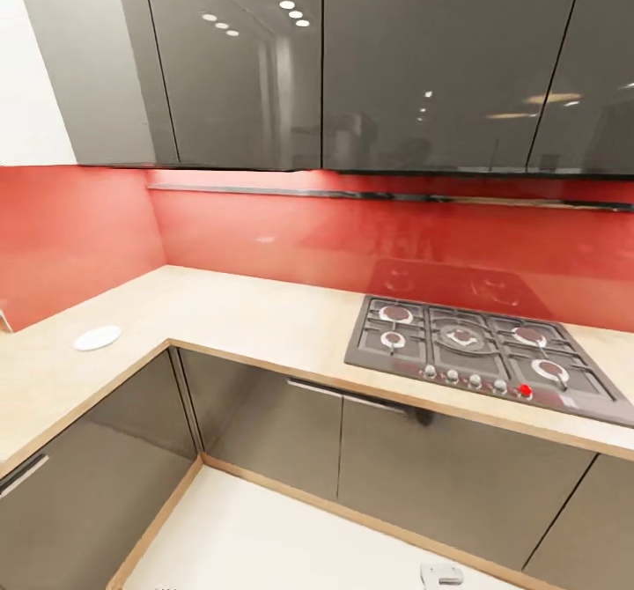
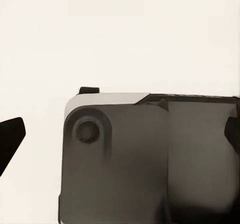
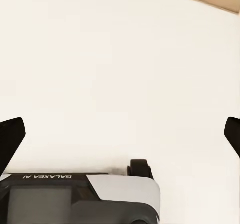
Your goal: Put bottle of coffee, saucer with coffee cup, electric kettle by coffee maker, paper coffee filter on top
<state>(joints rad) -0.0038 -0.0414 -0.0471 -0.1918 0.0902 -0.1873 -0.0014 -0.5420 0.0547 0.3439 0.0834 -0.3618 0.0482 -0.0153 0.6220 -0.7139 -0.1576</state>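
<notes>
The kitchen countertop (image 1: 264, 313) runs in an L around the corner, light beige with a tan wooden edge. On its left leg lies the saucer (image 1: 97, 337), a small flat white plate with nothing on it. The kitchen shelf (image 1: 352, 193) is a thin dark board on the red wall under the cabinets; the stretch in view is bare. My left gripper (image 2: 120, 133) hangs open over the pale floor and my own grey base (image 2: 150, 159). The right gripper (image 3: 122, 135) is open too, above pale floor. The coffee maker, bottle of coffee, paper coffee filter, coffee cup and electric kettle are out of view.
A grey gas hob (image 1: 480, 352) with several burners and a red knob is set into the countertop at the right. Glossy grey wall cabinets (image 1: 352, 62) hang above, grey base cabinets (image 1: 352, 440) stand below. Pale floor (image 1: 291, 537) lies in front of the corner.
</notes>
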